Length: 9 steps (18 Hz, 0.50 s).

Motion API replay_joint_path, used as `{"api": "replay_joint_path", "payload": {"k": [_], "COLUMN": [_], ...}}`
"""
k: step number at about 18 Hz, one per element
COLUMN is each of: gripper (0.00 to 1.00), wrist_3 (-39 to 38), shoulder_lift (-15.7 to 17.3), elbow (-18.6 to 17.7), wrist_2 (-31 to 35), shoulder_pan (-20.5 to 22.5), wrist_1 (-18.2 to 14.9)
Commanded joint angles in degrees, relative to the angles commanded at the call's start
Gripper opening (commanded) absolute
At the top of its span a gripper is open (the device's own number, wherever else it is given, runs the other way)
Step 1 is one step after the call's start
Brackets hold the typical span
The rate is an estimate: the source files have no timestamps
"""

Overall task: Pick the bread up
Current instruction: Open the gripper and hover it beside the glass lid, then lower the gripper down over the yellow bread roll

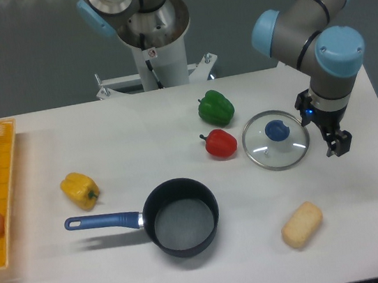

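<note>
A white worktop (pixel 173 126) seen from above and in front, with a grey robot arm with pale blue joint caps reaching in from the upper right. Its black two-finger tool (pixel 337 143) hangs over the right side of the worktop, empty; from this angle it is too small and dark to tell whether the fingers are apart or together. The small pale tan oblong bread loaf (pixel 302 224) with rounded corners lies flat on the worktop — nearer the camera than the tool and slightly to its left, well apart from it. Just beside the tool, on its left, lies a round glass lid with a blue knob (pixel 275 140). Further left sit a red bell pepper (pixel 221 143) and a green bell pepper (pixel 216 107). A dark saucepan with a blue handle (pixel 178 217) stands left of the bread.
</note>
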Motion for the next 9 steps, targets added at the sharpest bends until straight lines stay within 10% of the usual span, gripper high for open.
{"api": "replay_joint_path", "payload": {"k": [9], "gripper": [1.00], "wrist_3": [-18.56], "shoulder_lift": [-7.38], "elbow": [8.17], "wrist_2": [-0.35], "shoulder_pan": [-6.85], "wrist_1": [4.11]}}
